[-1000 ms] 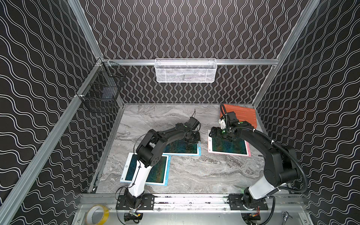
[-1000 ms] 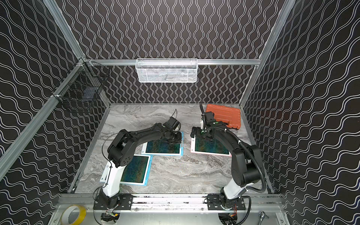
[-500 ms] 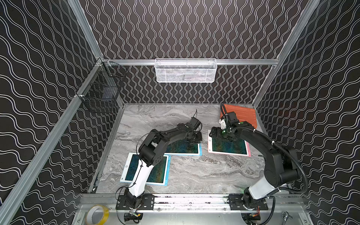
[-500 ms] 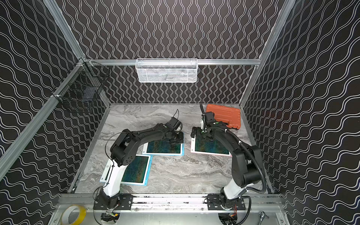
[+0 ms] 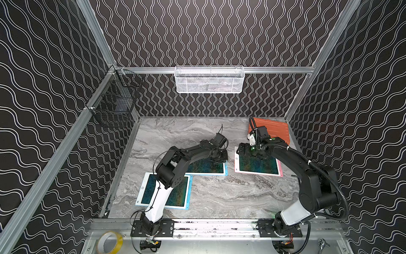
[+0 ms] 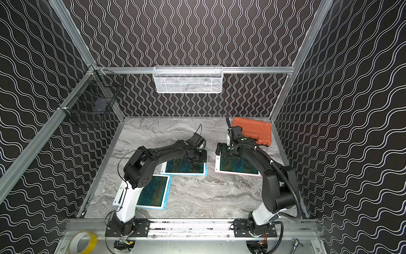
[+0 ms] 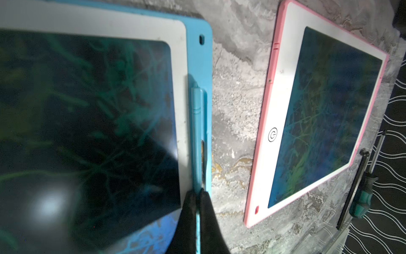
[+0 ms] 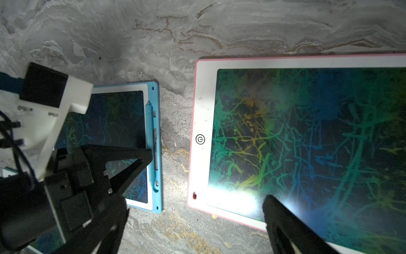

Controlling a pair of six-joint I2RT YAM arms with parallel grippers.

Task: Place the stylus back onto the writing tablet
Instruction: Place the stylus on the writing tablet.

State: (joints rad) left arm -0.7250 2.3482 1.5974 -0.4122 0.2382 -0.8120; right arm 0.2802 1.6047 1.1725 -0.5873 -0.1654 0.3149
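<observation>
Left gripper (image 7: 198,199) is clamped on the blue stylus (image 7: 196,123), which lies along the blue tablet's (image 7: 198,55) side groove. The stylus's rear end is hidden behind the fingers. Right gripper (image 8: 193,211) stands apart above the pink tablet (image 8: 203,105), its fingers blurred and partly cut off.

Marble table (image 5: 219,198) carries three tablets (image 5: 206,168) (one pink), orange case (image 5: 274,129).

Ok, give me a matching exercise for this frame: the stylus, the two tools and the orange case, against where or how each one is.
Things:
1. left tool
2. right tool
3. stylus
4. orange case

States:
A. open, over the pink tablet
B. lying along the blue tablet's edge
C. shut on the stylus
D. in the far right corner of the table

Pairs: 1-C, 2-A, 3-B, 4-D
</observation>
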